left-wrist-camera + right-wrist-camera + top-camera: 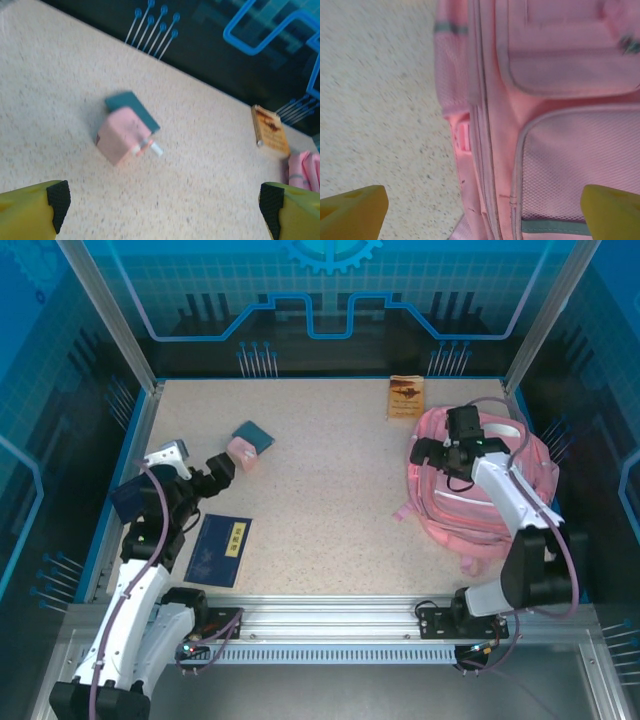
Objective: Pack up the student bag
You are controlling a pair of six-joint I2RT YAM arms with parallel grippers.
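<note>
Wide apart on the left gripper: smooth yellow fingers tipped with black rubbery pads, nothing between, above the speckled table. Beyond, a blurred pink box with a small white tip at one corner, lying against a flat teal cover. Farther off, a brown book near the table's far edge.

Equally wide on the right gripper, empty, over the bag. Soft pink fabric, mesh panels, piped pocket edges, grey-green trim bands, a ribbed loop at the side. Flat on the table's right side, partly covered by the right arm.

Dark blue book at near left; yellow label too small to read.
</note>
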